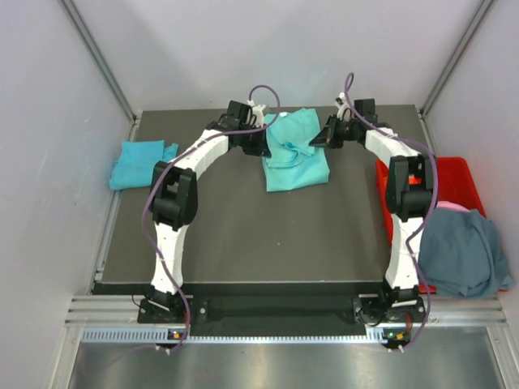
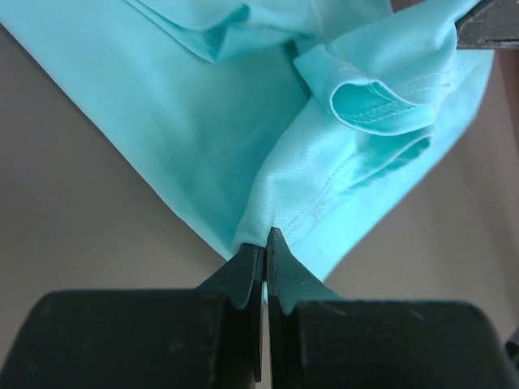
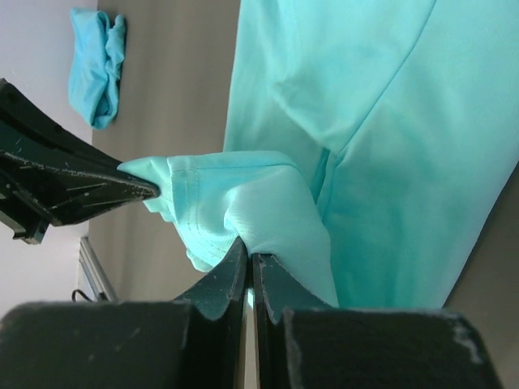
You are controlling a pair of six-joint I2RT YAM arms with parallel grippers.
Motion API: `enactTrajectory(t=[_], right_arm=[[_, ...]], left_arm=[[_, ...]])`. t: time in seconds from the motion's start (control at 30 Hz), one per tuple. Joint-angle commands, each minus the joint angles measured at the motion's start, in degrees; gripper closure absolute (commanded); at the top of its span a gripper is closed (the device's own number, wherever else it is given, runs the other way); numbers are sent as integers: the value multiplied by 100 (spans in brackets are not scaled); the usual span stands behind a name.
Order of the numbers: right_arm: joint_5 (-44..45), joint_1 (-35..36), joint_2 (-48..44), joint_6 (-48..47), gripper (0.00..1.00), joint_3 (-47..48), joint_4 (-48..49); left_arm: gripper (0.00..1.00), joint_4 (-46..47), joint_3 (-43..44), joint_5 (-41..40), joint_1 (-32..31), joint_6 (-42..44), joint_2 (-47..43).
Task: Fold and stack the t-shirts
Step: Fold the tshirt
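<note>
The mint-teal t-shirt [image 1: 296,158] lies at the far middle of the table [image 1: 268,235], between the two grippers, and both have hold of it. The left gripper [image 2: 266,243] has its jaws pressed together on a stitched edge at the shirt's left side, the cloth emerging right at the fingertips. The right gripper [image 3: 250,247] is likewise pinched closed on a bunched fold at the shirt's right side. In the right wrist view the left gripper's tips nip the same gathered cloth just beside it. The shirt is a partly folded, roughly rectangular bundle. Its near part lies flat and smooth on the table, while the far part is rumpled, with a stitched hem rolled into a loop; whether that is a sleeve or the bottom hem cannot be told. The cyan-blue t-shirt [image 1: 139,164] lies folded into a rough square at the table's left edge, well apart from both grippers. The slate grey-blue t-shirt [image 1: 462,251] is draped over the near end of the red crate [image 1: 454,174], which sits at the table's right edge beside the right arm. Open dark tabletop runs from the mint-teal shirt to the near edge, between the two arms. Pale walls [image 1: 49,121] close in the left, right and far sides, and the shirt's far edge lies near the table's far edge.
</note>
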Motion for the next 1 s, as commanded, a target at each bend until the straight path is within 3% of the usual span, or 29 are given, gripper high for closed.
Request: enactTrajectory(t=[0.0,0.37,0.67,0.7,0.73,0.87,0.97], right_arm=[[-93,-31,268,86,100,601,325],[39,-48,1077,200,100,1428,360],[91,-57,1323,201,100,1498,404],[91,-75,1315,183,100,1498,413],[83,-83,1280,174,93,1498,395],[100,-171,701,-36,77,1000,578],[205,-285,33,-509,71,455,632]], left_arm=[[100,212,546,-213,106,116,232],[100,634,1145,-538,168,143,856],[100,652,1330,-714,168,213,1120],[97,617,1339,-845,168,213,1111],[89,573,1365,-933,168,213,1076],[48,458,1034,-1075,176,248,489],[43,1011,165,-970,211,11,-355]])
